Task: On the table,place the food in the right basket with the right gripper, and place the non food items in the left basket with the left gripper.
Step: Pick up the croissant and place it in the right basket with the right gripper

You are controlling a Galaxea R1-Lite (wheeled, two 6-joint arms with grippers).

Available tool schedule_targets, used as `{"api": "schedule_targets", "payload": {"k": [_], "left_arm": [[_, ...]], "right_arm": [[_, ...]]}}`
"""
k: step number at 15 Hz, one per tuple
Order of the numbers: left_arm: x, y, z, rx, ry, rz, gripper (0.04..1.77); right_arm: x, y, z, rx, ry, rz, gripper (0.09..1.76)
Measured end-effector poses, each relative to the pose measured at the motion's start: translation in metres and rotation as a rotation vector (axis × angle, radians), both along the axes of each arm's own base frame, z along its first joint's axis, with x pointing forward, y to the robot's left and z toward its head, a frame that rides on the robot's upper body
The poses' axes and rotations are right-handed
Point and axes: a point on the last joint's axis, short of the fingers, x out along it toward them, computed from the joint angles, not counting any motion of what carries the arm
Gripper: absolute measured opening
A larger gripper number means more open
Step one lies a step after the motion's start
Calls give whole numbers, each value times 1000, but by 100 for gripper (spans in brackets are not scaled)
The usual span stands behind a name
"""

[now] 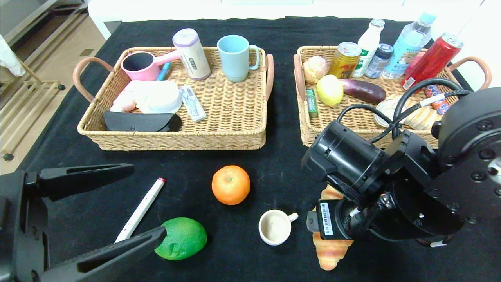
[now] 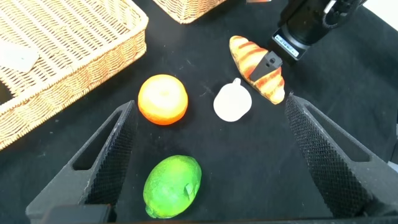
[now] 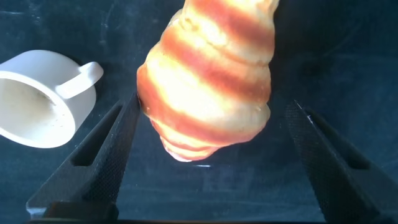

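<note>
Right gripper straddles the croissant with its fingers spread wide; left gripper hangs open at the near left.

The left gripper [image 1: 117, 207] is raised over the table's near left corner, fingers wide apart and holding nothing, with a white pen [image 1: 141, 209] lying between them and a green mango [image 1: 181, 238] just beside the nearer fingertip. Behind, the left basket [image 1: 219, 135] holds non-food items, among them a blue mug [image 1: 236, 57] and a pink cup [image 1: 139, 65]. An orange [image 1: 231, 184] lies mid-table, and a small white cup [image 1: 275, 227] stands nearer, just beside the croissant [image 3: 208, 81]. The right gripper [image 3: 208, 165] is down over that croissant, one finger on either side, a gap visible on the far side, not clamped. The right basket [image 1: 303, 129] behind it holds bottles, cans, a lemon [image 1: 329, 90] and an eggplant [image 1: 363, 90].
</note>
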Motion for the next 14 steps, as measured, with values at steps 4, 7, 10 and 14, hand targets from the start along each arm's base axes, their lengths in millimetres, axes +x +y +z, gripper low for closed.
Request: {"api": "schedule_targets", "payload": {"k": [4,7,10,14], "left_arm": [[0,0,0,-1,-2,0,172],[-1,1,1,-4,-7,0,172],[-2,1,1,-5,-8,0,172],[-2,1,1,-5,-8,0,172]], "right_arm": [[2,1,-3,-1,5,-15,171],[5,2,-7,4,2,-20,171],[6,3,-9,-1,5,-18,171],[6,3,-11,-7,9,-20,171]]}}
